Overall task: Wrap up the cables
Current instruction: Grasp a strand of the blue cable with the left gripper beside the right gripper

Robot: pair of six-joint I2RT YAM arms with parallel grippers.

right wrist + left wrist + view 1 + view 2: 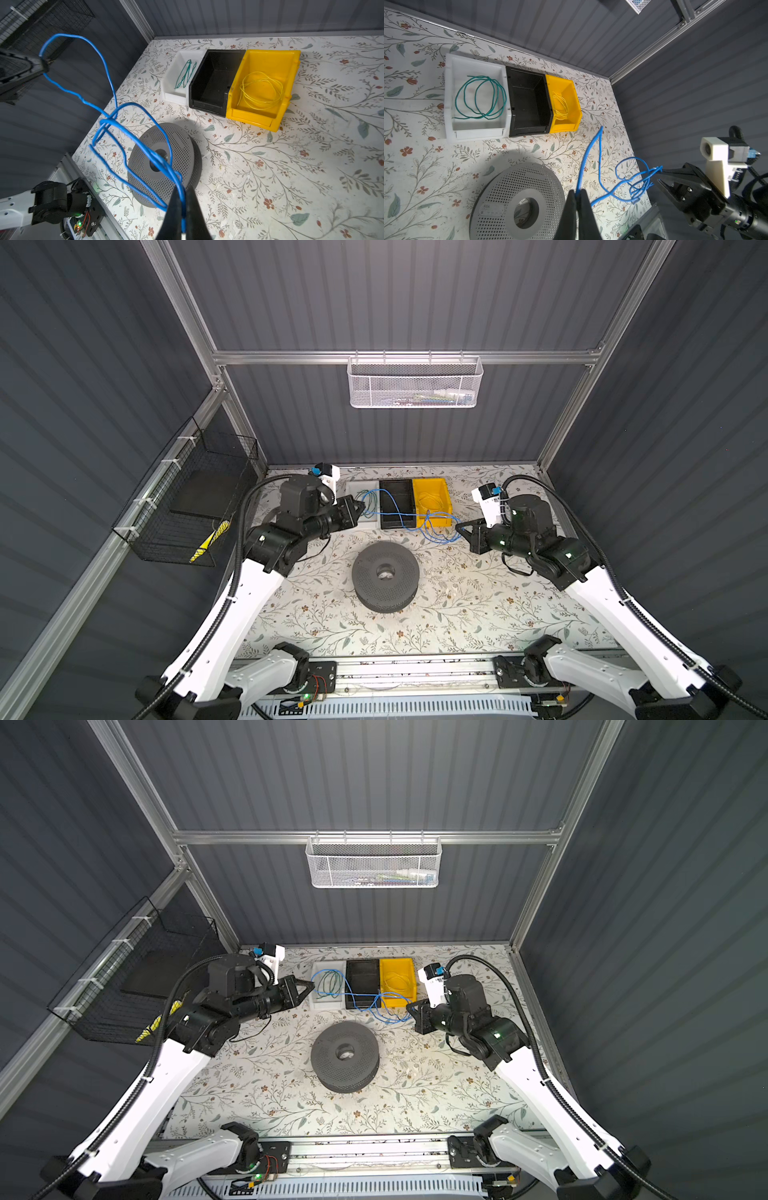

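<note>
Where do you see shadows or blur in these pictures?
Left wrist view: a dark shadow on the table beside the spool, and the left hand soft, close to the lens. Right wrist view: the right hand and blue wire near it soft too. Both top views: dim walls, bright table.

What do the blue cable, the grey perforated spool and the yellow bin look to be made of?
The blue cable: likely thin wire in smooth plastic insulation; it stands in springy, kinked loops. The grey spool: probably matte moulded plastic; even perforations, dull surface. The yellow bin: glossy rigid plastic; soft highlights, moulded rim.
</note>
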